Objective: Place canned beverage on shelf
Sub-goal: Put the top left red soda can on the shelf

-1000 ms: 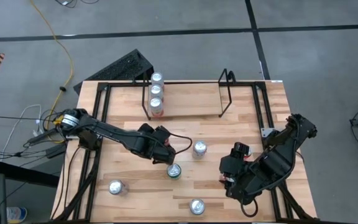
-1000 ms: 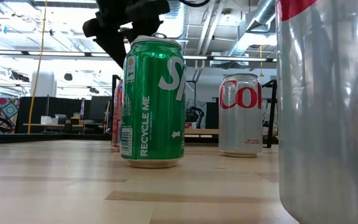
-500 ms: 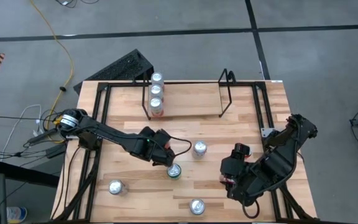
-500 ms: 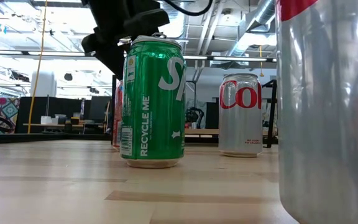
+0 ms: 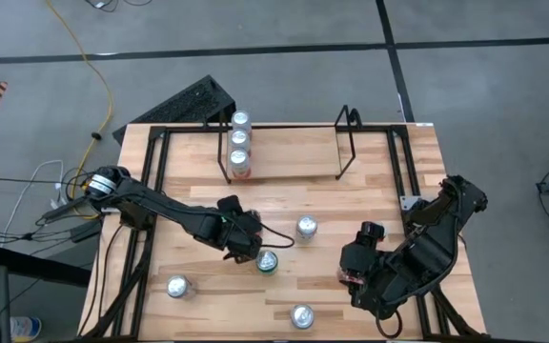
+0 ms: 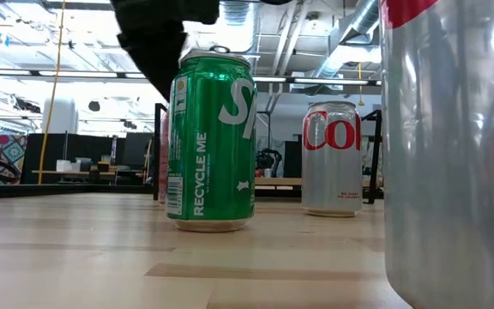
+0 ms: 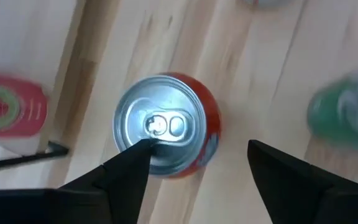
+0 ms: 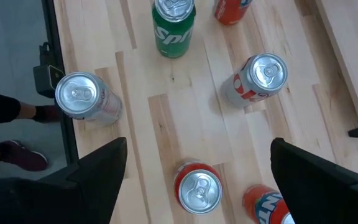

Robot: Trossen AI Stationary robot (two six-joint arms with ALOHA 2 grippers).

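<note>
Pale butcher-block wood bench (image 5: 370, 191) carries the low black wire shelf with a light wood floor (image 5: 294, 152) at its far edge, three cans lined up at its left end. Left gripper (image 7: 194, 165) hangs jaws partly open over an upright orange soda can (image 7: 166, 130), just beside the green soda can (image 5: 267, 261). Right gripper (image 8: 194, 180) waits near the bench's right side, jaws wide and holding nothing.

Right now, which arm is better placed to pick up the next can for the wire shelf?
Left. The left gripper hangs open above an upright orange can; the right gripper waits farther away.
</note>
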